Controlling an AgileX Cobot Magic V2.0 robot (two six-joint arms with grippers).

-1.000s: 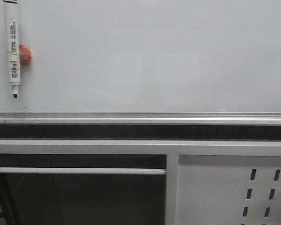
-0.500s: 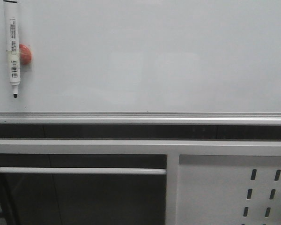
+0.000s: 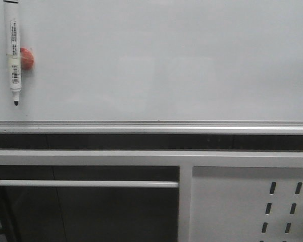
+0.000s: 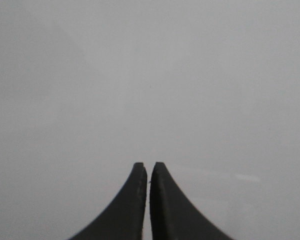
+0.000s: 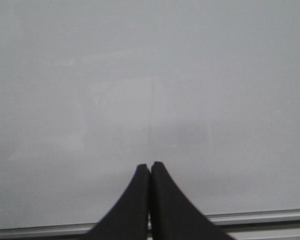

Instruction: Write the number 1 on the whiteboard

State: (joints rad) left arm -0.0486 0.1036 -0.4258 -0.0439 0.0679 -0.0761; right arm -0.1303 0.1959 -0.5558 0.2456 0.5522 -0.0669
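Observation:
The whiteboard (image 3: 166, 60) fills the upper half of the front view, glossy and pale grey, with a silver rail (image 3: 151, 125) along its bottom edge. No number 1 is in view on it. A white marker pen (image 3: 14, 50) hangs upright at the far left, black tip down, beside a red magnet (image 3: 28, 58). My left gripper (image 4: 149, 165) is shut on nothing and faces bare board (image 4: 150, 75). My right gripper (image 5: 150, 164) is shut on nothing too, facing the board (image 5: 215, 75) just above the rail (image 5: 270, 217). Neither gripper shows in the front view.
Below the rail runs a dark gap, then a white frame with a horizontal bar (image 3: 86, 184) at the left and a white metal panel with slotted holes (image 3: 252, 201) at the right. A very faint pale vertical trace (image 5: 151, 115) marks the board ahead of the right gripper.

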